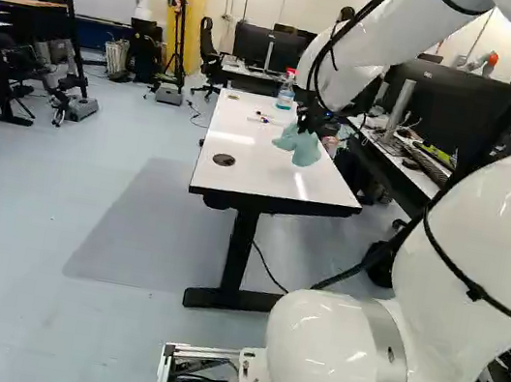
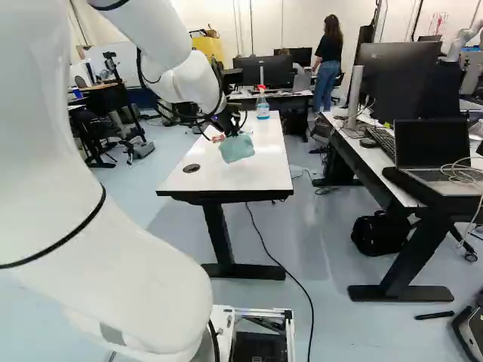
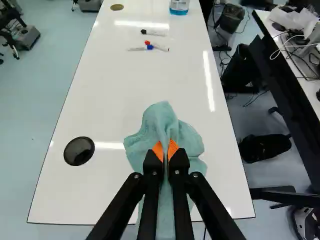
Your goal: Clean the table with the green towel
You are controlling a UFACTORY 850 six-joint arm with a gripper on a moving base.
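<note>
Gripper (image 2: 233, 131) clamping towel (image 3: 187, 140), pads (image 3: 158, 150) (partly hidden)

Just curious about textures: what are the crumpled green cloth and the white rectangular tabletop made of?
The green cloth looks like matte fabric, perhaps microfibre: it bunches in soft folds. The white tabletop seems glossy laminate, judging by bright reflections, though coated glass is possible.

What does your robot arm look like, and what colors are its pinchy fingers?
My arm is shiny white with big, rounded joints and a silvery ring low down. Black cables run along it, and thin black straps go around it. My gripper has two slim black fingers with bright orange pads.
</note>
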